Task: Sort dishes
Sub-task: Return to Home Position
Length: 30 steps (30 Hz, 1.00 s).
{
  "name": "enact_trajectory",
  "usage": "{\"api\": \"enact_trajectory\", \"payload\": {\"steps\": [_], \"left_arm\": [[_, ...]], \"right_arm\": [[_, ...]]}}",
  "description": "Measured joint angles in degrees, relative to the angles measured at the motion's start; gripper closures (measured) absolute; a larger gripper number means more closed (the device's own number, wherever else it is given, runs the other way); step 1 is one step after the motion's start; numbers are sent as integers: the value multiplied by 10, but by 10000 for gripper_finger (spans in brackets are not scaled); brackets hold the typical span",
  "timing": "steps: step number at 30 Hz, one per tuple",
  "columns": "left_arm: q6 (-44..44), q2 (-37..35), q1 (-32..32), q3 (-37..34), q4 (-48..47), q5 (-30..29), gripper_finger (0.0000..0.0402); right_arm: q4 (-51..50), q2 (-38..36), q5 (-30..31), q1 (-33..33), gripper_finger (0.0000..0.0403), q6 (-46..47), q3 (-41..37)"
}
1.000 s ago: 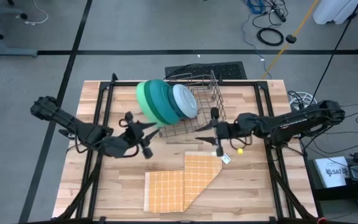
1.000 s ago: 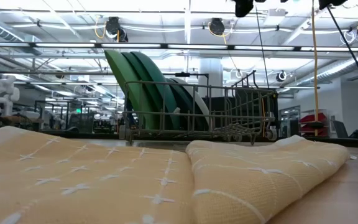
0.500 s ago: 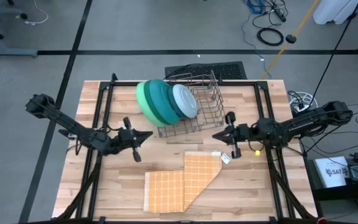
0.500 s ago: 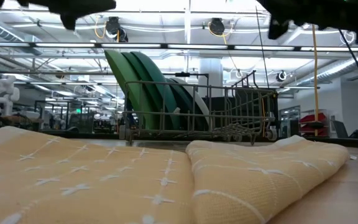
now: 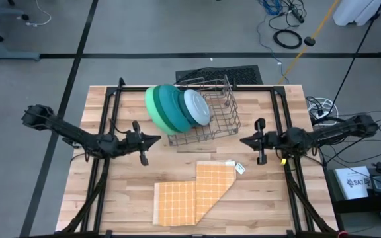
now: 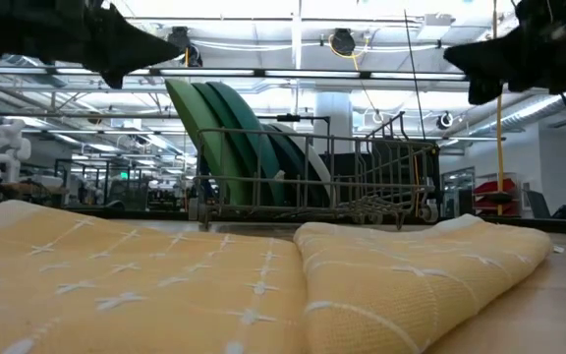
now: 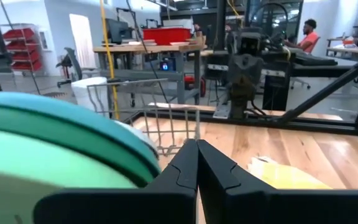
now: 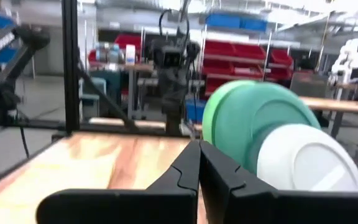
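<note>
Several dishes, round plates in light green, green, teal and pale blue, stand on edge in a grey wire rack at the table's far middle. They lean toward the left in the low view. My left gripper hovers shut to the left of the rack, pointing level at it, its fingers closed together in the left wrist view. My right gripper hovers shut to the right of the rack, pointing back at it. Neither holds anything.
A folded orange checked cloth lies near the table's front middle. A small white tag lies beside its right corner. A black mat sits behind the rack. Black frame rails run along both table sides. A person sits far off.
Both grippers have drawn back from the rack, the left toward the table's left edge and the right toward its right edge. Both have sunk lower and come into the low view from above. Both have shut. The plates and rack have kept still.
</note>
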Motion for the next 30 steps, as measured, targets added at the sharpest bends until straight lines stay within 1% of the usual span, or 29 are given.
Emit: {"api": "enact_trajectory", "payload": {"steps": [2, 8, 12, 14, 17, 24, 28, 30], "left_arm": [[-1, -24, 10, -17, 0, 10, 397], [-18, -100, 23, -73, 2, 30, 397], [-18, -136, 23, -99, -1, 37, 397], [-17, -149, 23, -107, -5, 37, 397], [-13, -167, 23, -109, -36, 38, 397], [-16, -214, 23, -109, -121, 39, 398], [-13, -251, 23, -109, -161, 56, 398], [-13, -272, 23, -109, -183, 59, 398]], "right_arm": [[-33, -22, -4, 0, 403, -2, 0], [-86, -89, -5, 0, 403, -29, 0], [-133, -134, -7, 0, 403, -31, 0], [-160, -156, -18, 0, 403, -21, 0], [-201, -187, -38, 0, 403, -4, 0], [-272, -262, -39, 0, 403, 7, 0], [-310, -304, -52, 0, 403, 0, 0], [-311, -306, -52, 0, 403, 1, 1]]}}
